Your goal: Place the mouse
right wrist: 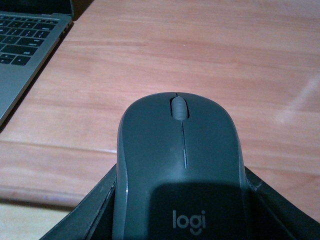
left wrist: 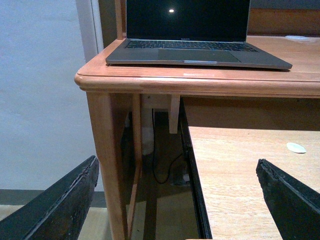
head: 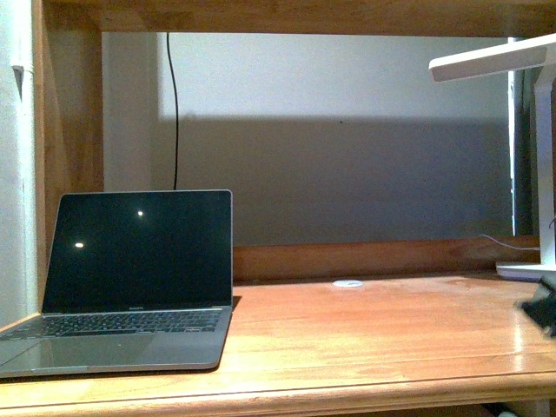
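Observation:
The dark grey mouse (right wrist: 180, 165), with a scroll wheel and a "logi" mark, fills the right wrist view. My right gripper (right wrist: 180, 200) is shut on it, one black finger (right wrist: 95, 210) against each side. The mouse hangs over the wooden desk (right wrist: 200, 60) close to its front edge, to the right of the laptop (right wrist: 25, 45). In the front view the right gripper (head: 543, 306) is only a dark blur at the right edge. My left gripper (left wrist: 175, 200) is open and holds nothing, low in front of the desk's left corner (left wrist: 90, 80).
The open laptop (head: 130, 278) with a dark screen takes up the desk's left part. A small flat white disc (head: 347, 283) lies near the back rail. A white lamp (head: 530, 174) stands at the back right. Below the desktop a pull-out board (left wrist: 240, 175) carries another white disc (left wrist: 296, 147).

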Controlling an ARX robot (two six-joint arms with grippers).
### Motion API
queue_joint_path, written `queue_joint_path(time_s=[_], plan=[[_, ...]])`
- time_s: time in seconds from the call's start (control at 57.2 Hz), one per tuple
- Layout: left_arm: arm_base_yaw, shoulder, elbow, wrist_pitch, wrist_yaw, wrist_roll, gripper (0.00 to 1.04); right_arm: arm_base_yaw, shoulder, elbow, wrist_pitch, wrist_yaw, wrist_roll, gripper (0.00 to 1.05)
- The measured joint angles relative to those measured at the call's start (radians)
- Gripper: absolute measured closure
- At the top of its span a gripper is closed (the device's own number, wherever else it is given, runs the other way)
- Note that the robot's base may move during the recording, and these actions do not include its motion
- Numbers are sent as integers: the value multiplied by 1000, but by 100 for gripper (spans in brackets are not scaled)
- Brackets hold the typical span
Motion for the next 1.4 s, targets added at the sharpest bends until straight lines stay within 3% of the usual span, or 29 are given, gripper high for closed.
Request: queue_joint_path(time_s=[0.437, 0.769, 0.821, 1.101, 1.206, 1.398], plan=[[0, 0, 0, 0, 0, 0, 8, 16, 384, 423, -141, 234, -10, 50], [0, 0, 0, 0, 0, 0, 8, 34, 480, 520, -185, 241, 7, 49], [0, 0, 0, 0, 0, 0, 8, 35, 484, 520, -183, 240, 8, 43], [0, 0, 0, 0, 0, 0, 8, 15, 451, 451, -43, 158, 55, 6], [0, 0, 0, 0, 0, 0, 8, -13, 394, 379, 35, 89, 80, 7], [0, 0, 0, 0, 0, 0, 8, -125, 172, 152, 207, -131, 108, 7]])
